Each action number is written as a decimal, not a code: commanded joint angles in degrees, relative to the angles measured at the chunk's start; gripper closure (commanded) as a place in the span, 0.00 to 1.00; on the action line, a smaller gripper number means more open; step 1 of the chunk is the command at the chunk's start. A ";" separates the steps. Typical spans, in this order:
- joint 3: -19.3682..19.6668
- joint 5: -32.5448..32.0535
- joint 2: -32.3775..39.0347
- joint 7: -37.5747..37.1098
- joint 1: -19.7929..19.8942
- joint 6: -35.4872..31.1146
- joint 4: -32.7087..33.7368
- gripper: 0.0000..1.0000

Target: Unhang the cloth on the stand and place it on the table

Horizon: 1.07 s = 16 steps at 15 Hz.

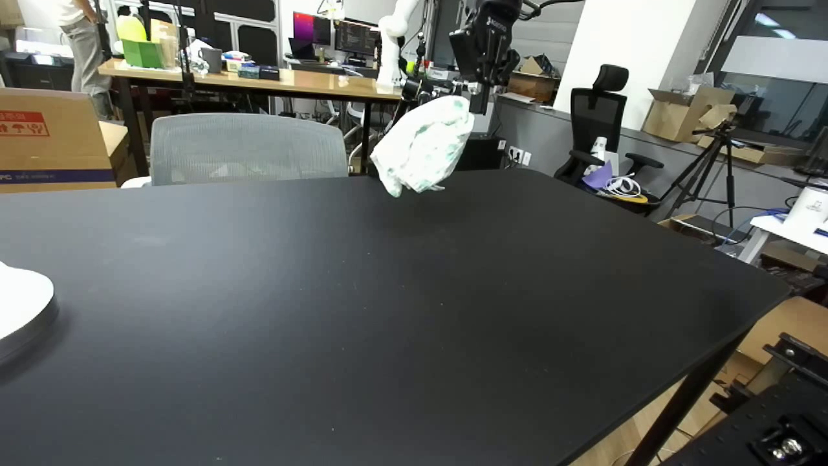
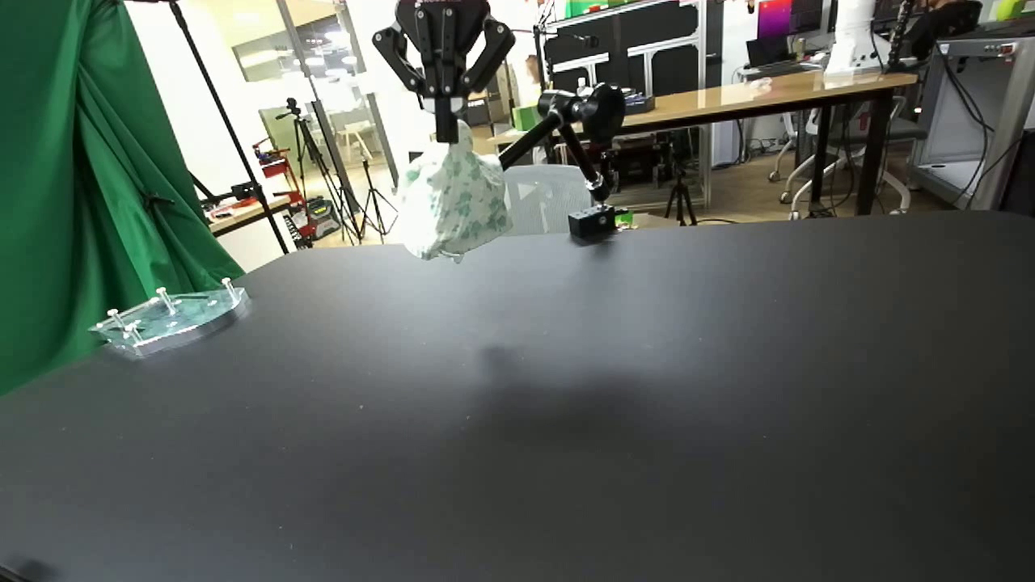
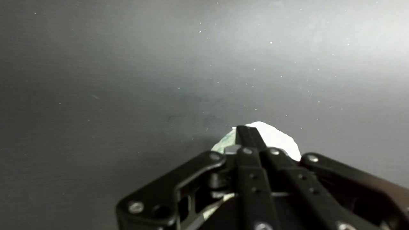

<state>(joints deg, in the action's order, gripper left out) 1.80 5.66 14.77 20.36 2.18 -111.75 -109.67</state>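
Note:
The cloth [image 1: 424, 145] is white with a green pattern and hangs bunched above the black table [image 1: 362, 310]. It also shows in an exterior view [image 2: 461, 202] and, partly behind the fingers, in the wrist view [image 3: 279, 140]. My gripper [image 2: 446, 133] points down with its fingers together at the top of the cloth, which rises to a peak there. The fingers also show closed in the wrist view [image 3: 247, 131]. The stand [image 2: 566, 121] is a black jointed arm on a small block base near the table's far edge. Its arm end passes behind or into the cloth, so their contact is hidden.
A clear plate with bolts [image 2: 174, 319] lies at a table edge by a green curtain [image 2: 105, 194]. A white rounded object [image 1: 22, 304] sits on the table at the picture's left edge. A grey mesh chair [image 1: 249, 149] stands behind the table.

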 commanded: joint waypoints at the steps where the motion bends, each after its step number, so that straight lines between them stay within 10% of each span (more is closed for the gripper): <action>1: -1.08 0.23 -0.59 0.34 0.83 2.52 1.97 1.00; 16: -2.64 -10.82 -19.32 -3.61 -2.66 -5.08 -18.46 1.00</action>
<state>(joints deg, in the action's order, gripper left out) 0.10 -2.87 3.25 19.47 0.60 -114.49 -119.86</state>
